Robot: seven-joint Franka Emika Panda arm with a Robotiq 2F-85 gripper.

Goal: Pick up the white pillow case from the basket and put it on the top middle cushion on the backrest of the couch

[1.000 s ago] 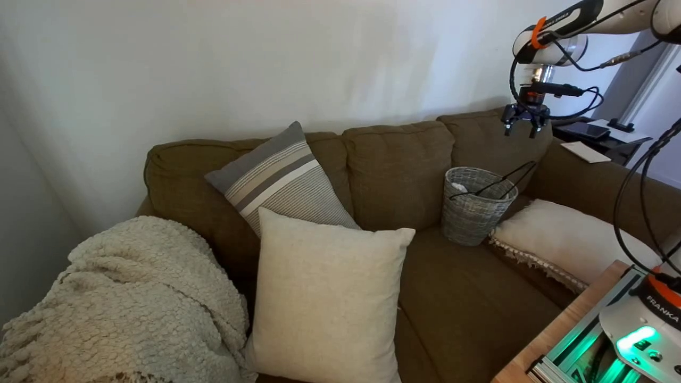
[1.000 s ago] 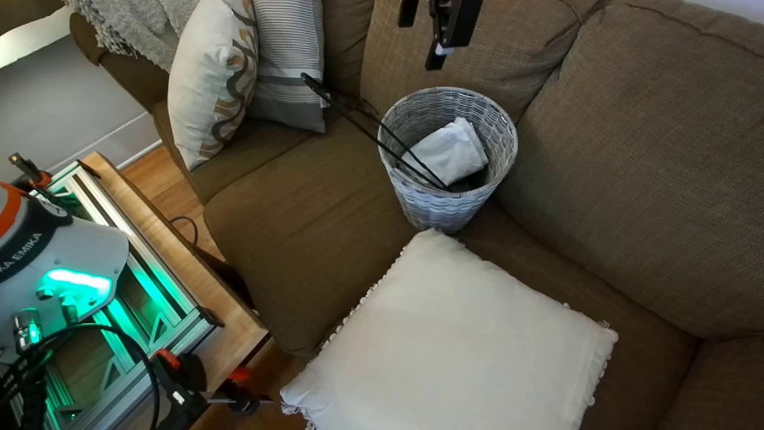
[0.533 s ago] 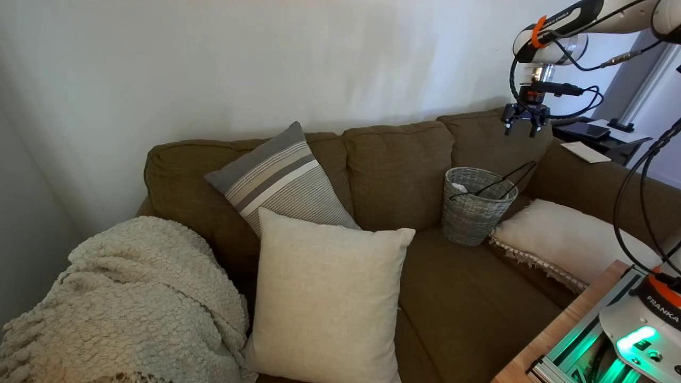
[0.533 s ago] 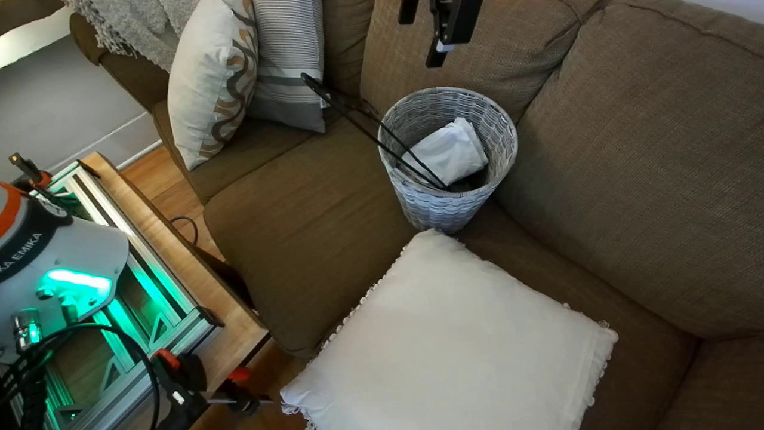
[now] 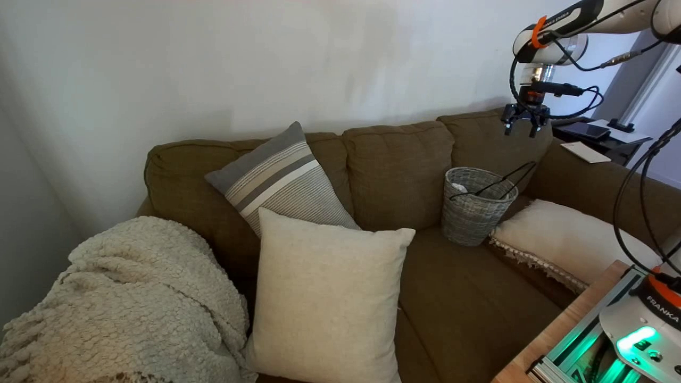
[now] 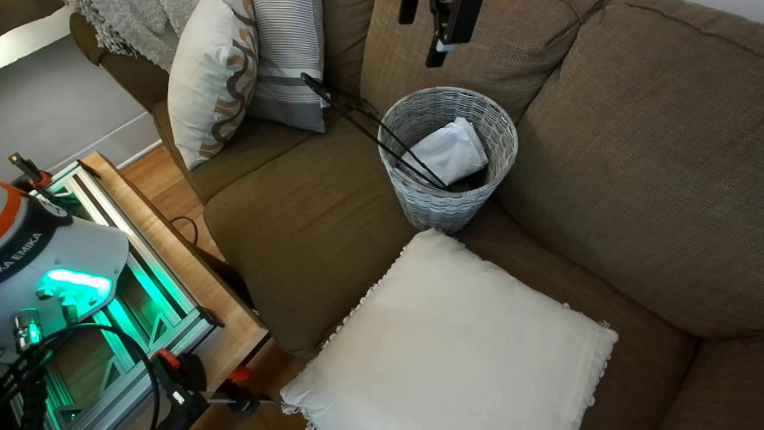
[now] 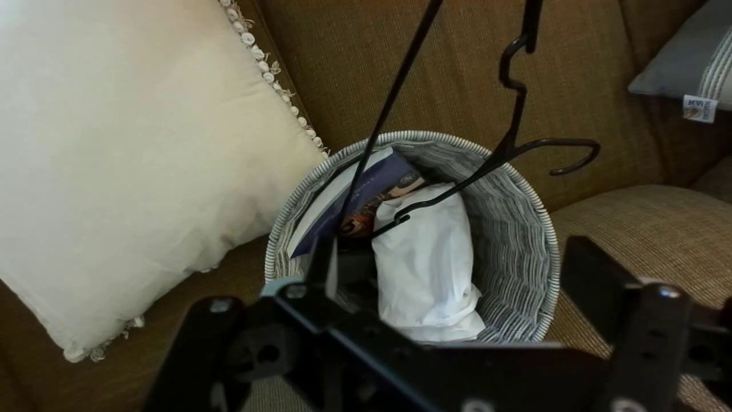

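My one hand (image 5: 520, 131) hangs above the couch (image 6: 286, 263), and its two fingers (image 7: 592, 286) are spread wide. Beneath me one grey wicker basket (image 6: 449, 206) stands on the couch; in the wrist view most of its round mouth shows between my fingers. The one white pillow case (image 7: 423, 263) is in there, folded and rumpled, well below my fingers. Sharing the basket I count one dark blue printed item (image 7: 382, 186), book or box, I cannot tell which, set along the inner wall, and one black clothes hanger (image 7: 505, 153) that crosses over one end of the pillow case and juts out past the rim. My fingers hide part of the inside.

Three back cushions (image 5: 497, 139) line the couch, with the middle cushion (image 5: 401, 175) between the other two. I also count three throw pillows: one white tasselled pillow (image 6: 459, 346) lying just beside the basket, one grey striped pillow (image 5: 287, 181) standing tilted, and one cream pillow (image 5: 327, 298) propped in front of it. One fleecy blanket (image 5: 138, 303) is heaped at the end of the couch, and one wooden worktop (image 6: 239, 325) carries my base (image 6: 77, 251), which glows green.
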